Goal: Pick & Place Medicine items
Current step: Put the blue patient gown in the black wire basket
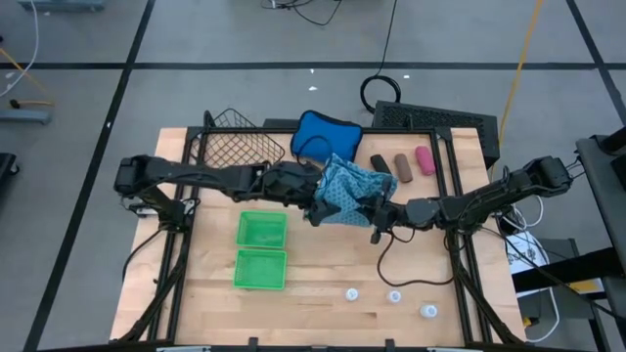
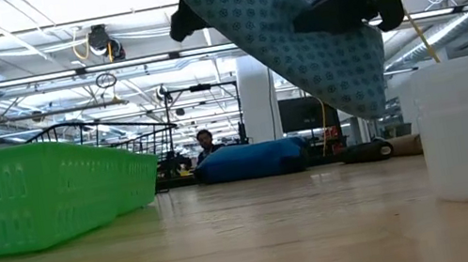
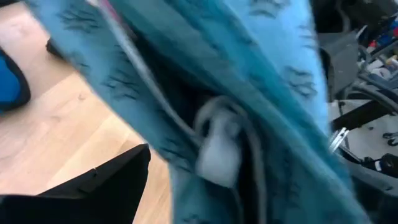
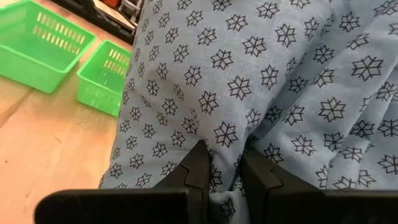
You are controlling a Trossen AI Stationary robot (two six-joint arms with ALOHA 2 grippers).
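Three white bottles (image 1: 394,296) (near edge), three oblong pieces (image 1: 402,164), two green baskets (image 1: 261,250).

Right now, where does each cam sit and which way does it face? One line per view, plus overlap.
High: overhead, straight down; both arms, left gripper open and right gripper holding the patterned cloth.
Low: table height, level across; cloth hanging, white bottle close, green baskets.
Left wrist: on the left arm, pressed into cloth.
Right wrist: on the right arm; its fingers pinch cloth.
Shared: cloth in all; baskets in high, low, right wrist.
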